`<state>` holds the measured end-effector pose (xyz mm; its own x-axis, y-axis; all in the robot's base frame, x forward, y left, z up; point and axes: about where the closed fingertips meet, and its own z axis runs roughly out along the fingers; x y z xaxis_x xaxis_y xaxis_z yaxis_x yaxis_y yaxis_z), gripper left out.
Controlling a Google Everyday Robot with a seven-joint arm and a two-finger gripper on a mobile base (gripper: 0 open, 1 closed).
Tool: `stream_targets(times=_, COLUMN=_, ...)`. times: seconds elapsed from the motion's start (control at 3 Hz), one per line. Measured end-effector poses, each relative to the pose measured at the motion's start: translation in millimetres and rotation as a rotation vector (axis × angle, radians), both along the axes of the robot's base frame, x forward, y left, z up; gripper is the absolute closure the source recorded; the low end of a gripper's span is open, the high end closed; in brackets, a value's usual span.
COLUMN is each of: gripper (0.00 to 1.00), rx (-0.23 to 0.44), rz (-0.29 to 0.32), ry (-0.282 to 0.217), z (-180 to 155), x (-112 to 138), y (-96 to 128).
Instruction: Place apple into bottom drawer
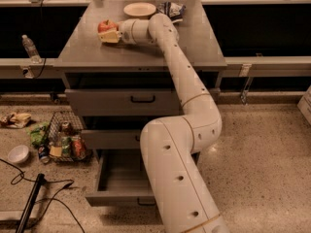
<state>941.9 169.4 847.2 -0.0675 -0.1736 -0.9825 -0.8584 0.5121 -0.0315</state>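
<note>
The small round red apple (107,25) sits back-left on the grey desk (199,42), gripper (110,36) just beside it; the desk's grey metal bottom drawer (121,176) stands pulled open.
</note>
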Motion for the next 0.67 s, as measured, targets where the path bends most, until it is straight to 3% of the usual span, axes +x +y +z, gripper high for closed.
stream_targets(times=0.33, gripper=0.75, rx=0.007, rz=0.019, ry=0.003, z=0, x=-4, y=-2)
stream_targets(times=0.67, gripper=1.00, rx=-0.006, rz=0.125, ry=0.012, z=15, x=-37, y=-33)
